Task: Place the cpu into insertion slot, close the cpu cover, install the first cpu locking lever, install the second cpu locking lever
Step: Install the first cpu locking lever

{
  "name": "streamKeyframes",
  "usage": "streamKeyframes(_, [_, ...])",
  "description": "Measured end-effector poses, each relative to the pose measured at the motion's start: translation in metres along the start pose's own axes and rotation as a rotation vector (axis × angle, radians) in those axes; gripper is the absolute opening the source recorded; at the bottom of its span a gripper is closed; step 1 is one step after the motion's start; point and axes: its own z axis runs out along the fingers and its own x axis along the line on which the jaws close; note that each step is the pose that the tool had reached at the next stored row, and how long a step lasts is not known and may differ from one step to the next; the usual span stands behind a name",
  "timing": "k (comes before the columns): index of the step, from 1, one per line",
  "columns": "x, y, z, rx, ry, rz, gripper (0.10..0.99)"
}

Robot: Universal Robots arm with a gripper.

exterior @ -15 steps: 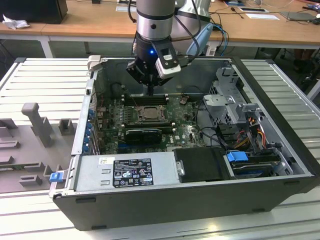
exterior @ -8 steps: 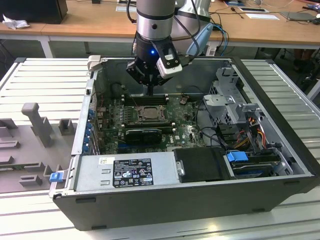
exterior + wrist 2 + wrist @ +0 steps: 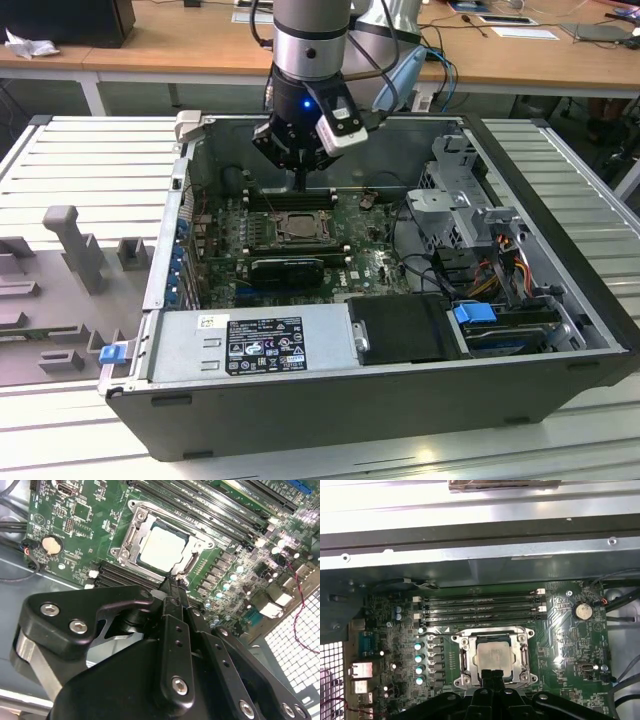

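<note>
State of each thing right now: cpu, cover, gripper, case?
cover, down flat, framing the cpu
cpu, seated, top showing through the cover's window
gripper, jaws shut, tip by the cover's edge
case, side open

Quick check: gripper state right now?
Gripper: closed, holding nothing, tips at the edge of the cpu cover.

Open dark grey metal computer case point(image 3: 350, 410) on a ribbed aluminium desk point(image 3: 90, 160); round silver coin battery point(image 3: 50, 545) on green circuit board point(image 3: 85, 545).
</note>
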Motion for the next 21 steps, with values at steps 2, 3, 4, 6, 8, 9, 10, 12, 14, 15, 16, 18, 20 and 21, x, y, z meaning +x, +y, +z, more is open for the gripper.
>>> streamKeyframes(2, [0.0, 0.0, 0.0, 0.0, 0.0007, -0.01, 0.106])
streamKeyframes(3, [0.0, 0.0, 0.0, 0.0, 0.0011, -0.016, 0.106])
streamKeyframes(4, [0.0, 0.0, 0.0, 0.0, 0.0014, -0.02, 0.106])
streamKeyframes(6, [0.0, 0.0, 0.0, 0.0, 0.0022, -0.031, 0.106])
streamKeyframes(8, [0.0, 0.0, 0.0, 0.001, 0.0033, -0.046, 0.106])
streamKeyframes(9, [0.0, 0.0, 0.0, 0.001, 0.0037, -0.053, 0.106])
streamKeyframes(10, [0.0, 0.0, 0.0, 0.001, 0.0042, -0.06, 0.106])
streamKeyframes(12, [0.0002, 0.0, 0.0, 0.001, 0.0045, -0.084, 0.106])
streamKeyframes(14, [0.0007, 0.0, 0.0001, 0.001, 0.0028, -0.095, 0.106])
streamKeyframes(15, [0.0012, -0.0001, 0.0001, 0.001, 0.0019, -0.098, 0.106])
streamKeyframes(16, [0.0022, -0.0002, 0.0001, 0.001, 0.0004, -0.101, 0.106])
streamKeyframes(18, [0.006, -0.0005, 0.0002, 0.0, -0.0033, -0.102, 0.106])
streamKeyframes(20, [0.01, -0.001, 0.0005, -0.003, -0.0054, -0.103, 0.106])
streamKeyframes(21, [0.0117, -0.0012, 0.0006, -0.004, -0.0062, -0.103, 0.106])
